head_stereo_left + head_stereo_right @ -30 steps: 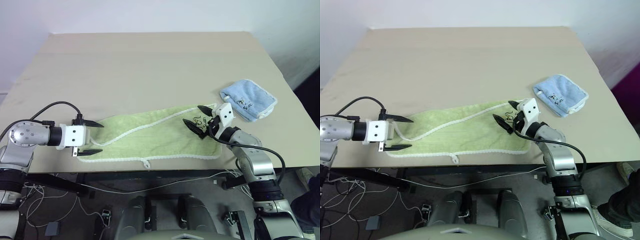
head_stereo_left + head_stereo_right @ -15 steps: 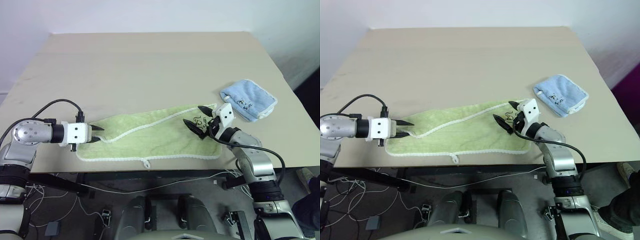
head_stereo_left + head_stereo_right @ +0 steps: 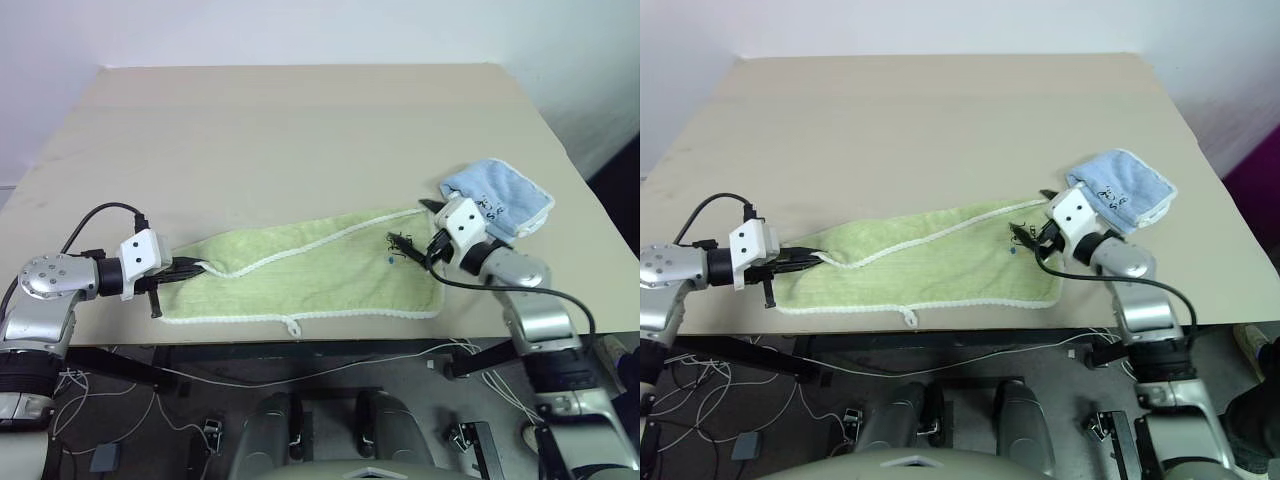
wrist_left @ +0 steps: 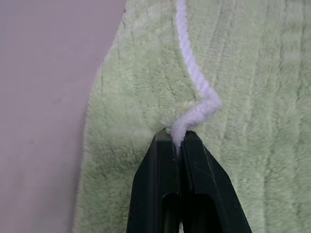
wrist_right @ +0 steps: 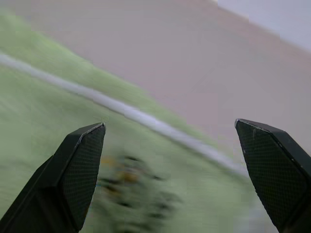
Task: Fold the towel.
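The towel lies flat and full length along the near edge of the table, its long axis running left to right. White edging crosses its upper face, a small loop hangs at the near edge, and a dark mark sits at the right end.

The left gripper is at the towel's left end, jaws closed on a pinch of the edging; the left wrist view shows the edging kinked up between the fingertips. The right gripper hangs above the right end near the mark, jaws wide apart and holding nothing.

A blue cloth lies just beside the towel's right end, close behind the right gripper.

Likely faults from here:
- The left pinch looks shallow. It appears to take mainly edging, so a lift could pull it free.
- Only one end is secured. Carrying it over alone could drag or skew the towel.
- The right gripper could catch the blue cloth when closing.
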